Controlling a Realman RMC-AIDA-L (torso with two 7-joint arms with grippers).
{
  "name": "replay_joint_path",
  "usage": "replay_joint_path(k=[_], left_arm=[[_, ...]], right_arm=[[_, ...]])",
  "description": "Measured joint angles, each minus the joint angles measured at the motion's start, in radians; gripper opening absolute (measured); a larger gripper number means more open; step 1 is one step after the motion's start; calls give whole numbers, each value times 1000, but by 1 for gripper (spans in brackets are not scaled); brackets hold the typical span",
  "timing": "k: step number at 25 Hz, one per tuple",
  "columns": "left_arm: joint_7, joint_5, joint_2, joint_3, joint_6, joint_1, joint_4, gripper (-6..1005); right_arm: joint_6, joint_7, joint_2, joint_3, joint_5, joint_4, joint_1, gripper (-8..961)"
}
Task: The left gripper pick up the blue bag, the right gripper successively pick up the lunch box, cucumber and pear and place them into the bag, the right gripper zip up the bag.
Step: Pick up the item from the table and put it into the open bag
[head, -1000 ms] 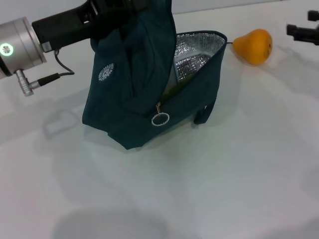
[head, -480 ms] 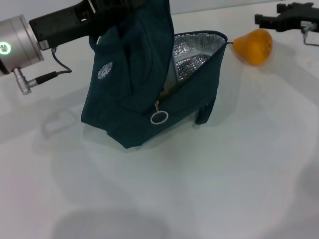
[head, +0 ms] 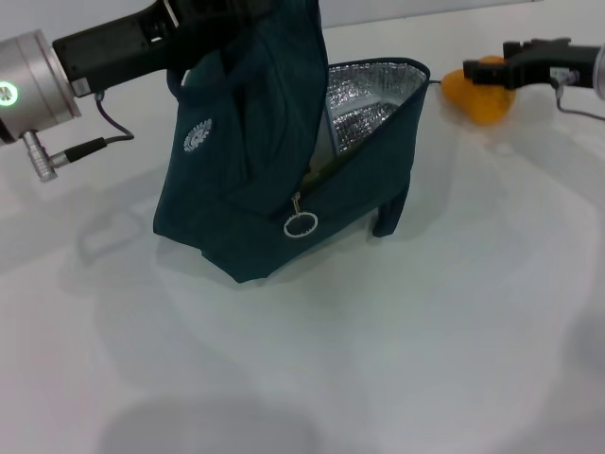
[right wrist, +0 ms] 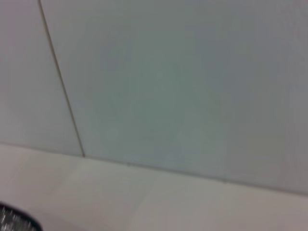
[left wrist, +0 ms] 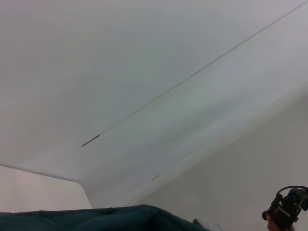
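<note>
The blue bag (head: pixel 255 170) hangs from my left gripper (head: pixel 232 17), which is shut on its top at the upper left of the head view. The bag's mouth stands open and shows the silver lining (head: pixel 364 95). The zipper's ring pull (head: pixel 301 225) hangs at the front. The bag's fabric also shows in the left wrist view (left wrist: pixel 120 219). The pear (head: pixel 482 99) lies on the table to the right of the bag. My right gripper (head: pixel 477 64) is open right over the pear, one dark finger crossing its top. The lunch box and the cucumber are hidden.
The white table (head: pixel 425 331) spreads in front of and to the right of the bag. My left arm's silver wrist and cable (head: pixel 38 104) reach in from the far left. A white wall fills both wrist views.
My right gripper has come in from the upper right and down to the left onto the pear. The bag and the left arm have hardly moved.
</note>
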Motion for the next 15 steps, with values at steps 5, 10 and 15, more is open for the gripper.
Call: replay_joint_path(k=[5, 10, 15], left_arm=[[0, -1, 0, 1, 2, 1, 0, 52], [0, -1, 1, -1, 2, 0, 1, 52], [4, -1, 1, -1, 2, -4, 2, 52]], right_arm=[[-37, 77, -14, -88, 7, -7, -28, 755], [-142, 107, -17, -90, 7, -27, -51, 758], [-138, 109, -14, -96, 5, -53, -68, 759]])
